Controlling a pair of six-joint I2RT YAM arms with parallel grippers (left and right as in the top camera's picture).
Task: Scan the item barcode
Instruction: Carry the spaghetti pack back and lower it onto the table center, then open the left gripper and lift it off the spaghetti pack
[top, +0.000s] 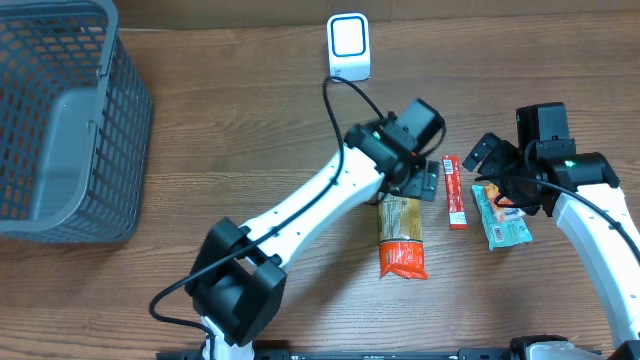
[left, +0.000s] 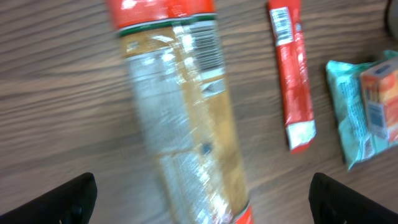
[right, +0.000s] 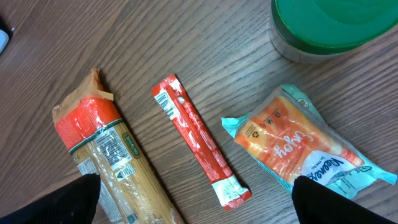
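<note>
Left gripper (left: 205, 200) hangs spread wide over the pasta (left: 180, 118), touching nothing (it lies flat on the table (left: 56, 93)); right gripper (right: 200, 202) is spread too, empty.

Flat on the worktop (top: 250, 130), straight beneath the left fingers (left: 65, 200) and between their tips: pasta packet (top: 402, 238). Just right of those fingers, beside the packet but apart from it: stick sachet (top: 455, 195). Further right again, near the right fingers (right: 62, 200): snack pouch (top: 505, 225), with a jar (right: 333, 28) standing just ahead of it. Well ahead of the left fingers, near the worktop's far edge: scanner (top: 349, 46). Far off to their left: basket (top: 125, 130).
</note>
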